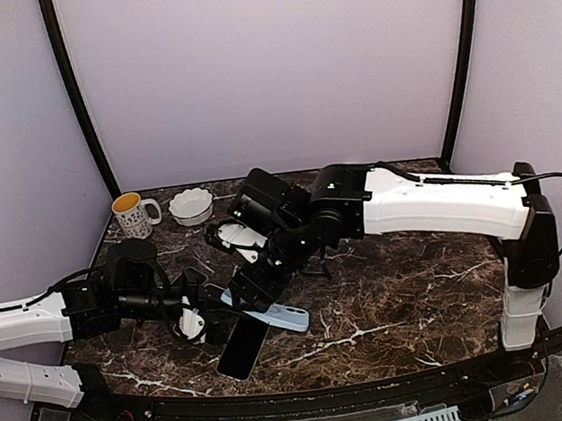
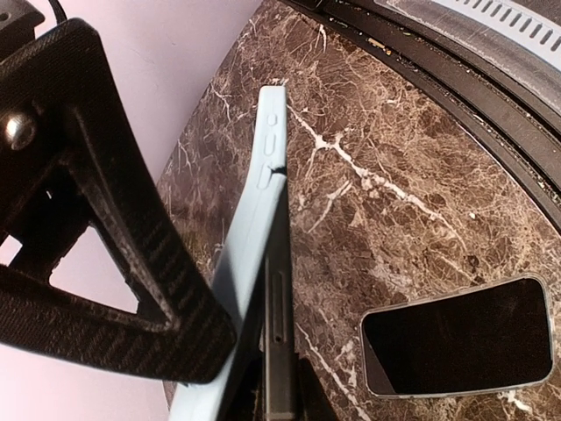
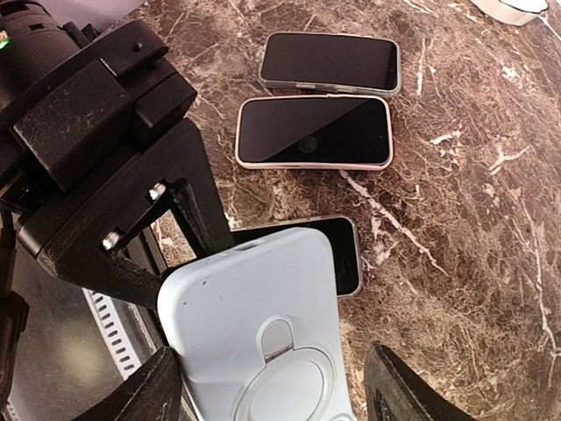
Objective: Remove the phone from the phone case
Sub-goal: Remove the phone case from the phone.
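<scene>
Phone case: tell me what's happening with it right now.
The left gripper is shut on one end of the light blue phone case. The right gripper has its jaws open on either side of the case's back, not yet clamped. What looks like the phone shows as a dark edge along the case, still inside. A separate black handset lies on the table.

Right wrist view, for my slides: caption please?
Right hand straddles the pale-blue phone case; three phones lie on the marble table.

On the marble worktop (image 1: 420,286) a mug (image 1: 133,215) and white bowl (image 1: 191,206) are set far left — a black phone (image 1: 243,350) at the near edge.
</scene>
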You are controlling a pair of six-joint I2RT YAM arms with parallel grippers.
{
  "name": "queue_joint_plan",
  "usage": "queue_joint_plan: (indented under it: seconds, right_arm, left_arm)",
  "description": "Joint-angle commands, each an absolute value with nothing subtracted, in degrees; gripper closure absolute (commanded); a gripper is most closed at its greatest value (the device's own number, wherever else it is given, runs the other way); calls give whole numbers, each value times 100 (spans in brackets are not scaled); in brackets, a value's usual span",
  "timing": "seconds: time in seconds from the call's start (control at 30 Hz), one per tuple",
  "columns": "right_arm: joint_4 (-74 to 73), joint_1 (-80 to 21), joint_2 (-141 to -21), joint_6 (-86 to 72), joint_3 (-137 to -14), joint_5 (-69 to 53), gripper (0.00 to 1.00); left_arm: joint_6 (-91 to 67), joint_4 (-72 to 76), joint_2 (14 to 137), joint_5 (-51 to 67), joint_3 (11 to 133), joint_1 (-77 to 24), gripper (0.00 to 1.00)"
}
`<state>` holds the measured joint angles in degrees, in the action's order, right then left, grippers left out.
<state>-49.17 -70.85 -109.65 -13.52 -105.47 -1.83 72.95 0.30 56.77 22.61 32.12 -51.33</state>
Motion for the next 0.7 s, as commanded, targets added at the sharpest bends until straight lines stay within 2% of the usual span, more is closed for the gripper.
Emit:
queue_joint_plan:
  seconds: [0.0, 0.4, 0.67]
  right_arm:
    - [-4824, -7137, -11186, -1318, -10841, 302, 29]
    - [-5121, -7278, -11317, -1179, -10815, 1336, 37]
    - [-4892, -7337, -11087, -1059, -10183, 1320, 47]
  left_arm:
    - [6968, 430, 5621, 2544, 3521, -5175, 100]
    - [6589, 518, 5643, 2458, 3632, -5149, 100]
    - [6341, 558, 5712, 2404, 3747, -4934, 100]
